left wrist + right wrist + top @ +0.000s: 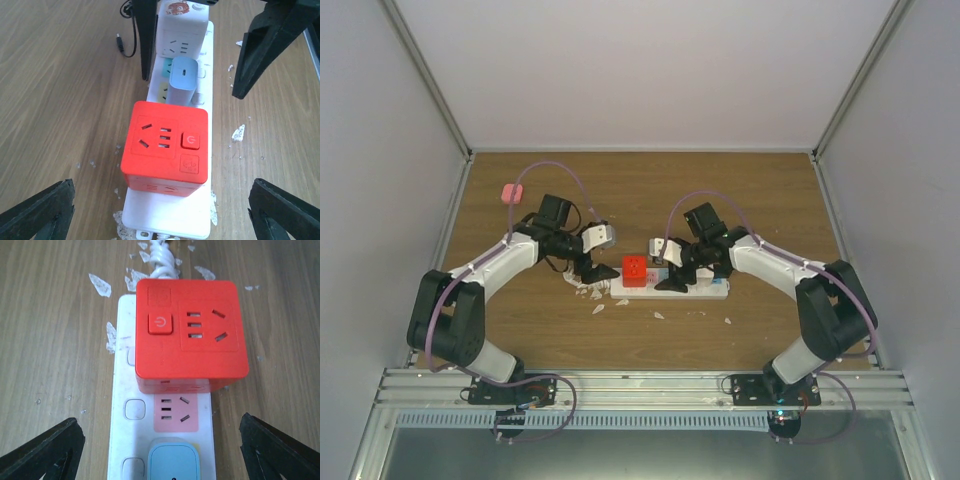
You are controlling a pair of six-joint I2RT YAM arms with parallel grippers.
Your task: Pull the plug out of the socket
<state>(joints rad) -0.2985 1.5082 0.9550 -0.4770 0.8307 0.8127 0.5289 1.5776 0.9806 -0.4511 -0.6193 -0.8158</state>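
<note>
Socket (705, 290): long white strip mid-table, one pink outlet (176, 410) bare. Red cube plug (635, 270) seated at its left end, blue charger (181, 80) next. Left gripper (597, 272) and right gripper (670, 276): fingers spread wide, straddling strip.

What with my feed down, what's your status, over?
Left end effector open, right end effector open. Red cube plug seated in power strip. Blue charger close by.

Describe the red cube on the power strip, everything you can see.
The red cube is a glossy plastic adapter with rounded corners, plugged upright into the white strip at its cord end. Its top face carries a three-hole outlet, two small slots, a power button and a logo pad. A blue charger stands one outlet away. Only the strip touches it.
</note>
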